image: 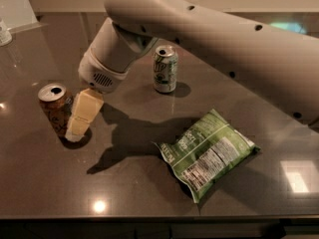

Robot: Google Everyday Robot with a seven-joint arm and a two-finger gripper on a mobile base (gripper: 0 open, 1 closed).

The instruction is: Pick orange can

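The orange can (54, 108) stands upright on the dark table (129, 183) at the left; it is orange-brown with a silver top. My gripper (76, 129) hangs from the big pale arm (209, 39), above the table right beside the can's right side, touching or nearly touching it. The can is not lifted.
A green-and-white can (165, 68) stands upright at the middle back. A green chip bag (207, 153) lies flat at the front right. A white object (4, 31) sits at the far left edge. The table's front edge runs along the bottom.
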